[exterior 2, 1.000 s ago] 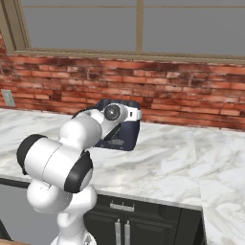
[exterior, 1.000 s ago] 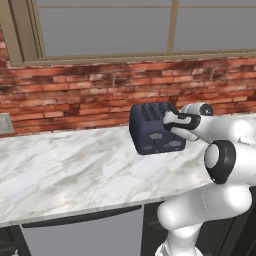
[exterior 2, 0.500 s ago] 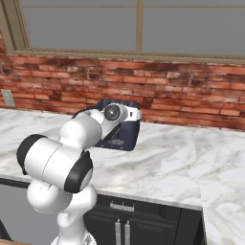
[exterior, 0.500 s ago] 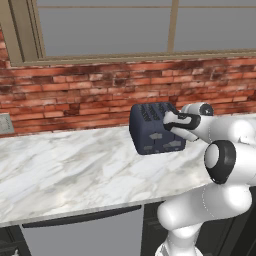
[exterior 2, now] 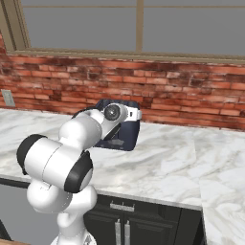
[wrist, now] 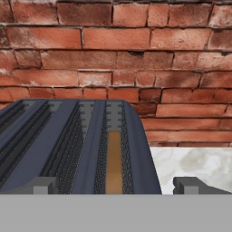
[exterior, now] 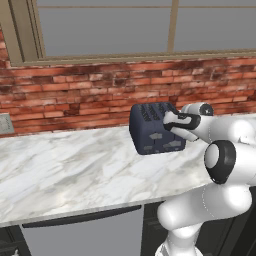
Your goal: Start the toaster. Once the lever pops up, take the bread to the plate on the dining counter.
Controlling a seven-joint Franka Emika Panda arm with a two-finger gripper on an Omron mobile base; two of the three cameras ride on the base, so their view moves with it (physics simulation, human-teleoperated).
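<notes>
Dark navy-grey toaster (exterior: 152, 128) on a white-and-grey marbled counter (exterior: 65, 167), close to the red brick wall (exterior: 75, 100) and below a wide window (exterior: 125, 27). Small pale buttons in a row low on the toaster's near side, seen from the left base camera. Gripper (exterior: 170, 120) of the white arm held level at the toaster's right end, near its top edge, pointing toward the wall; from the right base camera, gripper (exterior 2: 136, 115) partly masked by the arm's own wrist, with the toaster (exterior 2: 125, 135) showing behind and below it.

From the hand camera, looking along the toaster's (wrist: 68, 145) top toward the bricks: long parallel slots, and in the rightmost one a golden-brown slice of bread (wrist: 113, 161) sunk edge-up between the wire guides. Two dark fingertips at the bottom of that view, one (wrist: 43, 186) over the toaster's top and the other (wrist: 190, 186) beyond its right edge over bare marble; jaws spread wide apart, the toaster's right edge between them, gripper (wrist: 115, 188) centred roughly over the slot with the bread. Contact between fingertips and toaster not clear from any angle. Grey wall outlet (exterior: 5, 124) on the bricks far to the left; dark cabinet fronts (exterior 2: 143, 225) under the counter.
</notes>
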